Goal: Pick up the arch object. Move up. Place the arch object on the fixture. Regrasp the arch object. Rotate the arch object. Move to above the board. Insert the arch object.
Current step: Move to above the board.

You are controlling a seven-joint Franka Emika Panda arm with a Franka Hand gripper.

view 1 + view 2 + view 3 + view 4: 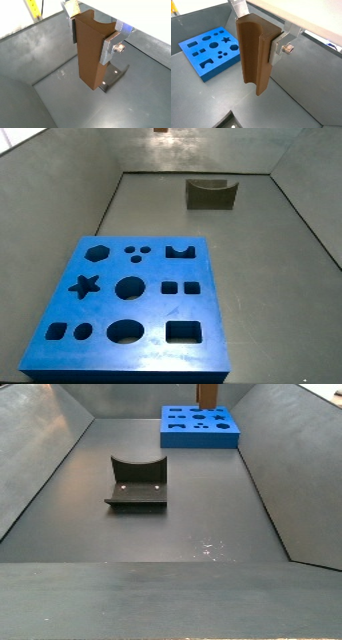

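The claw point(256, 31) is closed on the arch object point(256, 54) and holds it high in the air. Its flat silver fingers point(280, 46) press on the two sides of the brown block. The block hangs long-way down, and the arch notch runs down its whole length, as a wrist view shows point(92, 50).

So the pick-up looks done. I think the stop at the fixture, the new grip and the turn are done too, because the fixture point(138, 482) is empty. The fixture also shows under the block in a wrist view point(112, 77). I cannot be sure of this.

What is left is to get above the board point(208, 50) and push the block in. In a side view only a bit of the block point(209, 392) shows at the top edge, high above the far end of the board point(201, 430). The arch hole point(182, 250) is near the far edge of the board, on the side nearest the fixture.

There is lots of open room. The grey table point(174, 524) is bare between the fixture and the board. Tall grey walls point(47, 454) stand all around, and the board sits close to the near one, so the claw must not bump it
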